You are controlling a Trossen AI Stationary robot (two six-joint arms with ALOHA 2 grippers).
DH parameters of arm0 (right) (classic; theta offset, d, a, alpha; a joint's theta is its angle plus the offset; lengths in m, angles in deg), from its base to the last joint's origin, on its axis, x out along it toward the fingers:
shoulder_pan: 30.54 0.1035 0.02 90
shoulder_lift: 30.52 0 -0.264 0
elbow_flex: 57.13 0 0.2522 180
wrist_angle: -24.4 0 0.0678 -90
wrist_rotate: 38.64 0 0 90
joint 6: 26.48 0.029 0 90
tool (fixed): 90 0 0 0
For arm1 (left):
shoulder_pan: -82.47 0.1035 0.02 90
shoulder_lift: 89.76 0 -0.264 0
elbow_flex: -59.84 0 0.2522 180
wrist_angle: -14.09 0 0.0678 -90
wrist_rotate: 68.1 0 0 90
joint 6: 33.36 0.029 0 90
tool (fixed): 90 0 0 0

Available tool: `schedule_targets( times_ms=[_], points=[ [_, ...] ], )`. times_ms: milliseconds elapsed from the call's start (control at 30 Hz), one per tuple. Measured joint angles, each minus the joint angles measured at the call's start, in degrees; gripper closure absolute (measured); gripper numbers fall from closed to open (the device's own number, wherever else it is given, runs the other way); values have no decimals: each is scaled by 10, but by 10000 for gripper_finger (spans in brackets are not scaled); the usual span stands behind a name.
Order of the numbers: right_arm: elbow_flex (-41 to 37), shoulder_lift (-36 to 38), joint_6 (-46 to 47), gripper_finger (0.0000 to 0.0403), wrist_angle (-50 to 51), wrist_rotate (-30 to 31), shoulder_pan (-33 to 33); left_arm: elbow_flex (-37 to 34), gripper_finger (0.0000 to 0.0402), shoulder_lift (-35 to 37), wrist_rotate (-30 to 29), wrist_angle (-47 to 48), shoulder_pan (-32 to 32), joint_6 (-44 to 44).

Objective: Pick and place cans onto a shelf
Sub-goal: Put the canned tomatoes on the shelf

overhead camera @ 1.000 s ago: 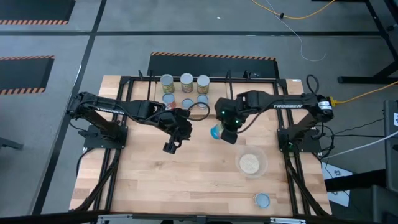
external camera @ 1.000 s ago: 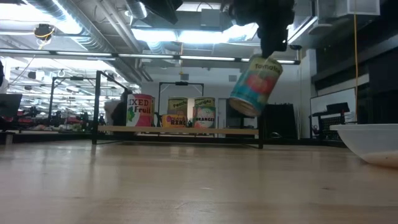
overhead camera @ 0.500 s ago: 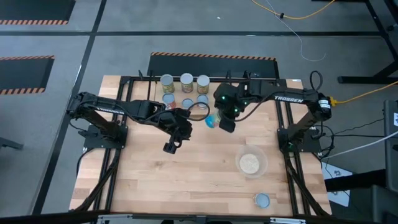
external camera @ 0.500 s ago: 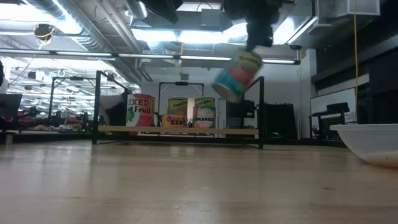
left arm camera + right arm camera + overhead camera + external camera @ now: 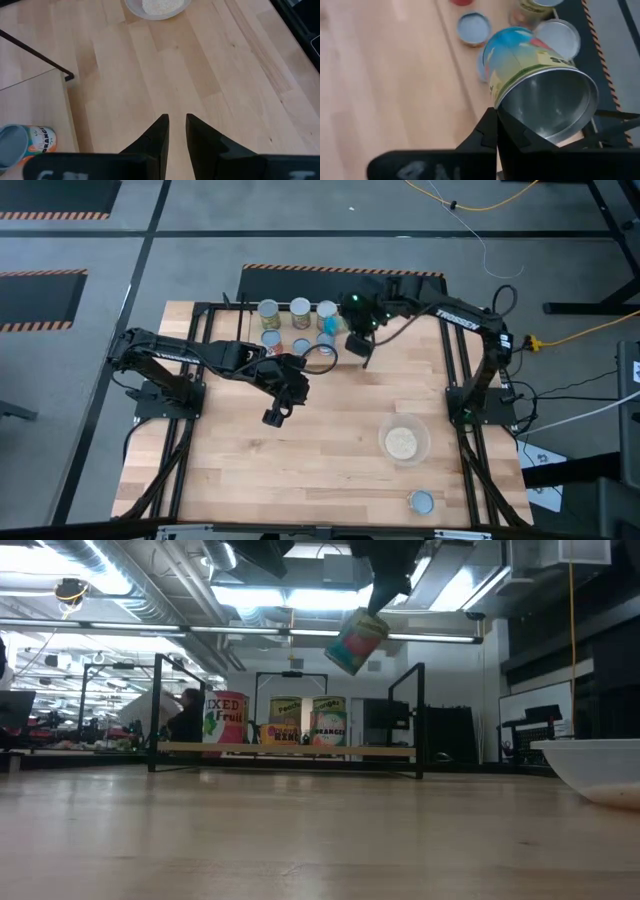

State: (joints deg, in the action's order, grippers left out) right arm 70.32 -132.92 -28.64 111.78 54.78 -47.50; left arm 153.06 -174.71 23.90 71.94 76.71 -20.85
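Note:
My right gripper point(image 5: 350, 338) is shut on a can with a blue, red and green label point(image 5: 356, 640), held high in the air over the shelf's right part. The shelf is a low black rod rack at the table's far edge. Three cans point(image 5: 300, 309) stand in its back row and others point(image 5: 300, 344) stand in front of them. Another can point(image 5: 421, 501) stands alone near the front right. My left gripper point(image 5: 272, 417) hangs partly open and empty over the table's middle. My right gripper holds the can by its side wall next to the shiny silver end point(image 5: 496, 98). The fingers point(image 5: 492, 131) come from above, and the can covers the exact place of contact. The can hangs tilted below the gripper, clear of table and shelf.
A clear bowl of beige grains point(image 5: 404, 442) sits at the right. Black frame tubes point(image 5: 465, 430) run along the table's sides. Bare wood lies in front of the shelf. A person point(image 5: 170, 715) shows in the room beyond the table.
My right gripper has carried the can up and toward the table's far edge and left, from beside the bowl's far side to the shelf's right end. The can has stayed tilted in the hold.

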Motion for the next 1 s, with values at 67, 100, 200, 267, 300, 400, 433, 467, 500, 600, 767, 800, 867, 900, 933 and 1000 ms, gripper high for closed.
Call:
schedule_targets(
  times_ms=[67,100,200,267,300,400,433,467,500,600,767,800,867,900,933,1000],
  points=[
    [11,-14,-16,403,7,1,-16,0,343,0,0,0,0,0],
    [15,-21,-22,403,11,1,-25,0,343,0,0,0,0,0],
    [21,-41,-30,403,43,2,-49,0,343,0,0,0,0,0],
    [21,-50,-31,403,54,1,-62,0,343,0,0,0,0,0],
    [22,-55,-31,403,60,1,-68,0,343,0,0,0,0,0],
    [22,-66,-38,403,73,1,-83,0,343,0,0,0,0,0],
    [22,-69,-42,403,76,2,-86,0,343,0,0,0,0,0],
    [22,-72,-45,403,77,1,-89,0,343,0,0,0,0,0],
    [22,-74,-45,403,76,1,-91,0,343,0,0,0,0,0],
    [22,-84,-49,403,73,0,-95,0,343,0,0,0,0,-1],
    [22,-104,-61,403,69,-1,-101,0,343,0,0,0,0,-4],
    [22,-108,-62,403,69,-2,-102,0,343,0,0,0,0,-4],
    [22,-117,-70,403,69,-2,-104,0,343,0,0,0,0,-5],
    [22,-120,-72,403,69,-2,-105,0,343,0,0,0,0,-5],
    [22,-123,-74,403,69,-1,-105,0,343,0,0,0,0,-5],
    [22,-127,-73,403,69,0,-107,0,343,0,0,0,0,-5]
  ],
)
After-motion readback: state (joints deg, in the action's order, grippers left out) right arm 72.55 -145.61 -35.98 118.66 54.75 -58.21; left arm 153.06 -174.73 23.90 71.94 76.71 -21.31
